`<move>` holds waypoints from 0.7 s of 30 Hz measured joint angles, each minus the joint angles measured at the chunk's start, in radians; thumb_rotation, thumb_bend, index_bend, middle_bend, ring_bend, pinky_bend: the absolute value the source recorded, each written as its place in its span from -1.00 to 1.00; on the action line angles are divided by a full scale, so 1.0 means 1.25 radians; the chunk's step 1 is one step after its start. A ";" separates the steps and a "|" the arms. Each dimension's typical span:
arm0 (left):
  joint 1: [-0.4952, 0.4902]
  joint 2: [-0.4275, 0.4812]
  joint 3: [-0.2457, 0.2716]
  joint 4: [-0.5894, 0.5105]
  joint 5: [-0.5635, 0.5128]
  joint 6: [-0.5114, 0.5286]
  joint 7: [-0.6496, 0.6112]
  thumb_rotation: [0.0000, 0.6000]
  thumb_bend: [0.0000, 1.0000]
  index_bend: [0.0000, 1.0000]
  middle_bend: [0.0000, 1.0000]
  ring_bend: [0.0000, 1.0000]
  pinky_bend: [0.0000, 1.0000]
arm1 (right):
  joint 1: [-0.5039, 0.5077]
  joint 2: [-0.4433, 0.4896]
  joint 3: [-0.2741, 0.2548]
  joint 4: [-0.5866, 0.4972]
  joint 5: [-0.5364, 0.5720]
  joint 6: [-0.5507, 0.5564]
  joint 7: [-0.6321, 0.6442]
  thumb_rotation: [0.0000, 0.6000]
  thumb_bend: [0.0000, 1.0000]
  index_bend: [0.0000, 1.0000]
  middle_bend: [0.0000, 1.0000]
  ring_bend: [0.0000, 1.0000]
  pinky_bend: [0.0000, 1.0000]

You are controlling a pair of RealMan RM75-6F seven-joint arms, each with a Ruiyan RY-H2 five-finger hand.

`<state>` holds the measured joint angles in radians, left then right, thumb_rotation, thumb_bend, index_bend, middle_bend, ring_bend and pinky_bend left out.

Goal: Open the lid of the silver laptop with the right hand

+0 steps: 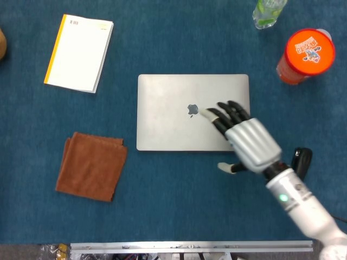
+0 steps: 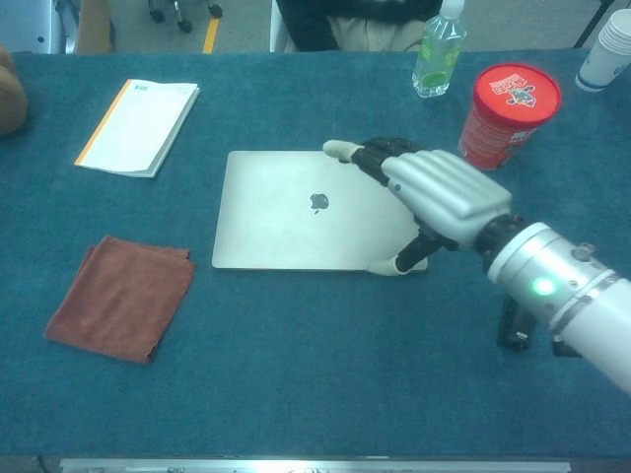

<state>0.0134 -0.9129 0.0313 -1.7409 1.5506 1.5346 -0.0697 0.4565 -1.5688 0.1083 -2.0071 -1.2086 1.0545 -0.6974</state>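
- The silver laptop (image 1: 193,112) is seen lying closed and flat at the middle of the blue table (image 1: 173,211), its long axis running left to right across both views.
- The right hand (image 1: 246,142) is held above the laptop's right half, fingers (image 2: 367,156) stretched out side by side over the lid, thumb (image 2: 397,264) dropped down at the near edge by the right corner.
- Nothing is gripped by the hand; whether the thumb is actually touching the edge cannot be told from either view.
- The coming move is judged to turn on this relation: the lid's near long edge lies just beneath the thumb, while the far long edge, presumably the hinge side, lies beyond the fingertips, so the lift would be made upward and away from the robot.
- The left hand is shown in neither view, so the right hand is the only one near the laptop.
- Counted: one laptop, one white notebook (image 1: 79,53) with a yellow spine, one brown cloth (image 1: 91,166), one red-lidded canister (image 1: 304,56), one clear bottle (image 2: 438,52), one black stapler-like object (image 1: 301,160) partly hidden by the arm, and a stack of paper cups (image 2: 613,47) at the far right corner.
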 measured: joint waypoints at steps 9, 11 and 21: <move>-0.002 -0.002 0.000 0.013 0.004 -0.002 -0.015 1.00 -0.06 -0.77 -0.88 -1.00 -1.00 | 0.067 -0.131 0.001 0.106 0.083 0.005 -0.103 1.00 -0.90 -0.89 -0.72 -1.00 -0.87; -0.001 -0.002 0.000 0.016 0.005 -0.001 -0.019 1.00 -0.06 -0.77 -0.88 -1.00 -1.00 | 0.079 -0.157 0.002 0.131 0.096 0.010 -0.116 1.00 -0.90 -0.89 -0.72 -1.00 -0.87; 0.001 -0.004 0.001 0.028 0.003 -0.001 -0.034 1.00 -0.06 -0.77 -0.88 -1.00 -1.00 | 0.116 -0.228 0.007 0.233 0.145 0.025 -0.136 1.00 -0.90 -0.89 -0.72 -1.00 -0.87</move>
<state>0.0146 -0.9179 0.0319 -1.7053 1.5544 1.5328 -0.1122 0.6017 -1.8538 0.1174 -1.7156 -1.0274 1.0853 -0.8680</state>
